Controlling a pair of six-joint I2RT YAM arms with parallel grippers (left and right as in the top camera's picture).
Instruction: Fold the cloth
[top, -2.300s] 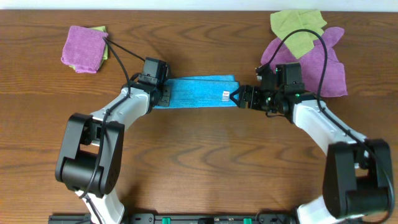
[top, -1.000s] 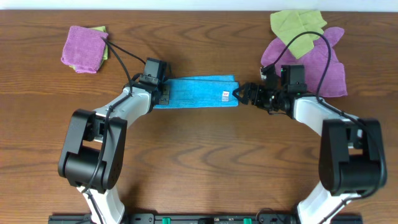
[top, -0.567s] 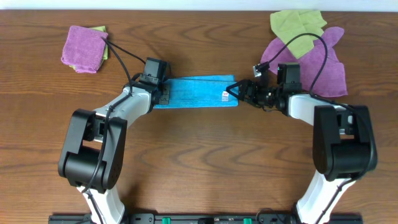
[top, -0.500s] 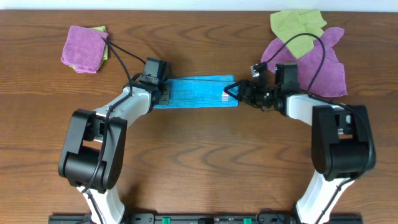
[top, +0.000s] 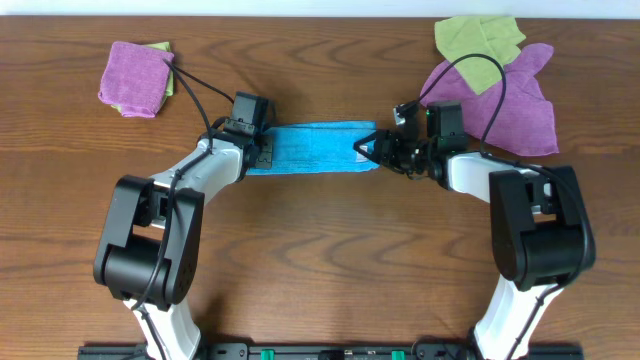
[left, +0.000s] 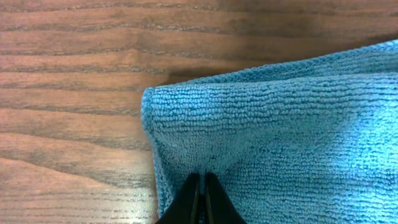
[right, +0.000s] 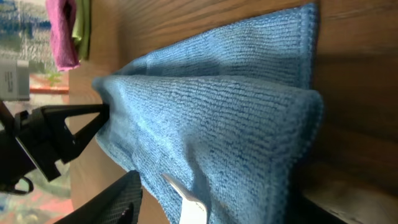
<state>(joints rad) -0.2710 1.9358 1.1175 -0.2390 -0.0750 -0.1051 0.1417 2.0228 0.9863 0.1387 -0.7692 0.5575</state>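
Nearest you, low in the overhead view, the two arm bases sit on the wooden table (top: 320, 260), and both arms reach up the frame toward its middle. There the blue cloth (top: 318, 148) lies flat as a long, narrow folded strip running left to right, stretched between the two grippers.

Your left gripper (left: 202, 193) is clenched on the cloth's left end. In the left wrist view the two black tips meet with a pinch of blue pile between them, just inside the rounded corner.

Your right gripper (top: 370, 150) is at the cloth's right end with its fingers spread. In the right wrist view one sits low at the left and the other low at the right, and the folded edge and the small white tag (right: 189, 208) lie between them, not squeezed.

Farther up, at the upper right, a loose purple cloth (top: 510, 100) lies with a yellow-green cloth (top: 475, 38) above it. At the upper left is a folded purple cloth (top: 133, 78), with a sliver of yellow-green at its right edge.
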